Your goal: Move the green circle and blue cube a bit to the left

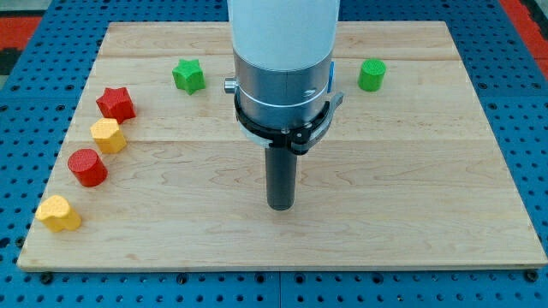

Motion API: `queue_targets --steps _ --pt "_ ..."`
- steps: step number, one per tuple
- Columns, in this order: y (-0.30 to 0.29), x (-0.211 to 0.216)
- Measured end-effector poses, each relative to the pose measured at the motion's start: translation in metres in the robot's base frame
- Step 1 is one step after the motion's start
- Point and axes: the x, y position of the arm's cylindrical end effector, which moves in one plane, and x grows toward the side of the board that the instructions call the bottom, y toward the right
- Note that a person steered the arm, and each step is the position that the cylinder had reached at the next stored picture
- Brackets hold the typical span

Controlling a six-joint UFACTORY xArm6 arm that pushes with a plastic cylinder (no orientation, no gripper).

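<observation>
The green circle stands near the view's top, right of the arm. A thin sliver of blue shows at the arm's right edge, and the rest of that block is hidden behind the arm, so I cannot make out its shape. My tip rests on the wooden board near its middle. It is well below and to the left of the green circle and touches no block.
A green star lies at the top left of the arm. Along the view's left side lie a red star, a yellow hexagon, a red circle and a yellow heart.
</observation>
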Motion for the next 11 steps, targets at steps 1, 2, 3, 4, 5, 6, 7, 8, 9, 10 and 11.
queue_targets --steps 1,2,3,4,5,6,7,8,9,10,11 --pt "-0.002 0.0" --pt "-0.011 -0.014" --pt "-0.011 -0.029" --pt "0.036 -0.039" --pt "0.038 -0.037" --pt "0.038 -0.029" --pt "0.043 -0.031" --pt "0.069 -0.042" --pt "0.109 -0.106" --pt "0.141 -0.176" --pt "0.217 -0.235"
